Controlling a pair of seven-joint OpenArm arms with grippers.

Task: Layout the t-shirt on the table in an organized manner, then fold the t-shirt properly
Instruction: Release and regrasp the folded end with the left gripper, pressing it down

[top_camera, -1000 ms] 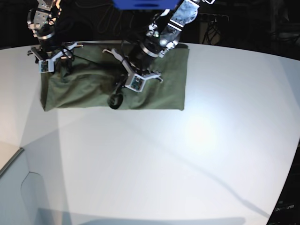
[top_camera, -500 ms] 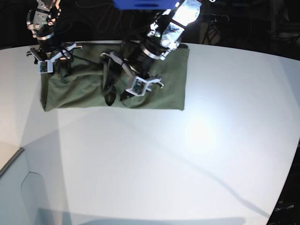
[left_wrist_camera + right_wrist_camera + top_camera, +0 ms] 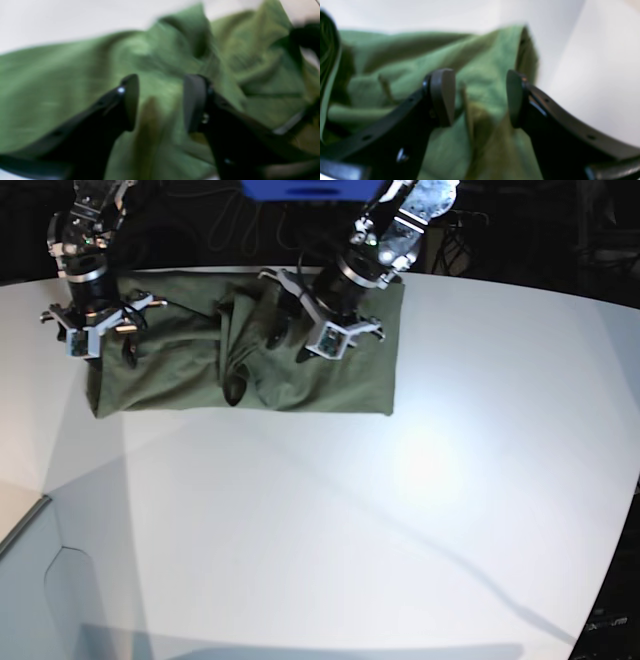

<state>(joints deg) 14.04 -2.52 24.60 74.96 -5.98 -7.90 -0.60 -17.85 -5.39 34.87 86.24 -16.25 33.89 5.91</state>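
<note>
The dark olive-green t-shirt lies as a rough rectangle at the far side of the white table, with a bunched ridge near its middle. My left gripper hovers over the shirt's middle; in the left wrist view it is open, with blurred green cloth below its jaws. My right gripper is at the shirt's left end; in the right wrist view it is open, straddling a fold of cloth near the shirt's edge.
A blue object and dark cables sit behind the table's far edge. A pale grey box edge shows at the bottom left. A bright glare spot lies on the table right of centre.
My left gripper has moved from the shirt's near edge back toward the far side, leaving a bunched ridge in the middle. My right gripper has shifted slightly left and nearer.
</note>
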